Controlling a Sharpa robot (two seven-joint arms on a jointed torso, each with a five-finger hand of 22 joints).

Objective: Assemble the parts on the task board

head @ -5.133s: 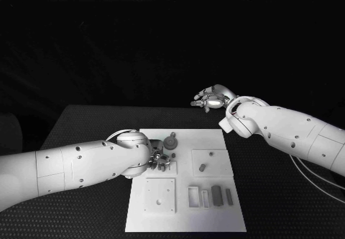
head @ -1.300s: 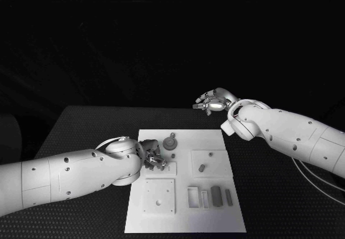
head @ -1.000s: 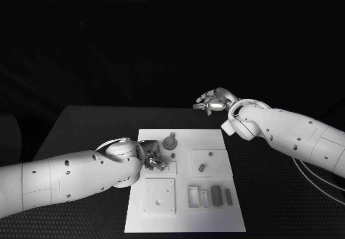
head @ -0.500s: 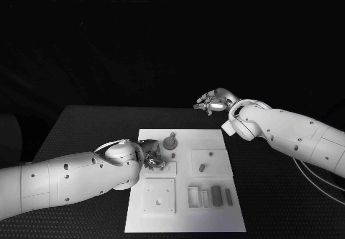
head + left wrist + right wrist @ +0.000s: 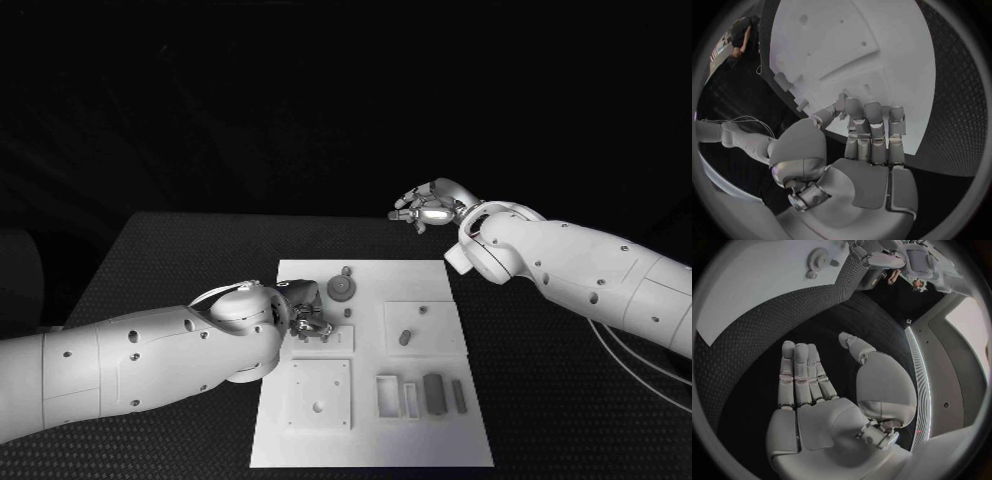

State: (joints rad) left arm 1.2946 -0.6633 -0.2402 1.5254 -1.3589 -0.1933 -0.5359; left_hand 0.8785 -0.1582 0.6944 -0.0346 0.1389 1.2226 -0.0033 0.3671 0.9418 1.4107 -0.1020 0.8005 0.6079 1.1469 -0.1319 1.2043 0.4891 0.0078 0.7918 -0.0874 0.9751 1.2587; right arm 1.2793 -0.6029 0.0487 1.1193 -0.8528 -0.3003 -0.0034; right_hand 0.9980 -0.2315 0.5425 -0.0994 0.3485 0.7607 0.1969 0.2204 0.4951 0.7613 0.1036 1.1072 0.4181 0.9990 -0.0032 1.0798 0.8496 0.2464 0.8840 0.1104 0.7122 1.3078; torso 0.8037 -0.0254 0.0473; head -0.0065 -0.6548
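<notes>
Left hand (image 5: 306, 312) low over the board (image 5: 372, 440), at its far-left square; fingers bent down there, probably to seat a part; grip itself impossible to tell. Gear (image 5: 342, 288) just beyond that hand, on the board. Right hand (image 5: 428, 205) raised beyond the board's far edge, fingers spread, holding nothing, well apart from the parts, likely kept clear.

Dim scene: everything beyond the table (image 5: 173, 250) is black. The board (image 5: 433, 445) and arms glow pale, without harsh shadows. A glint sits on the right hand (image 5: 428, 207). Both wrist views bend straight edges and darken toward their rims.
</notes>
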